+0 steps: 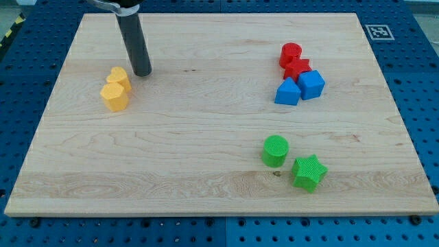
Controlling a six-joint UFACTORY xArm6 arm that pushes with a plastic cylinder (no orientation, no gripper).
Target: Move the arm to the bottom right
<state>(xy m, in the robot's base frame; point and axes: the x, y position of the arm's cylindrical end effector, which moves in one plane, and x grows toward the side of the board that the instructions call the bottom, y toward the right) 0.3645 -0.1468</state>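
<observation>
My tip [142, 72] rests on the wooden board [206, 171] in the view's upper left. It stands just right of two yellow blocks: a yellow heart-like block [119, 77] and a yellow hexagonal block [114, 97] below it. At the upper right sit a red cylinder [290, 54], a red star-like block [297, 68], a blue triangular block [287, 92] and a blue cube-like block [312, 84], all close together. At the lower right are a green cylinder [275, 151] and a green star [309, 172].
The board lies on a blue perforated table [418, 82]. A fiducial tag [378, 31] sits beyond the board's top right corner. The rod [130, 34] rises out of the view's top.
</observation>
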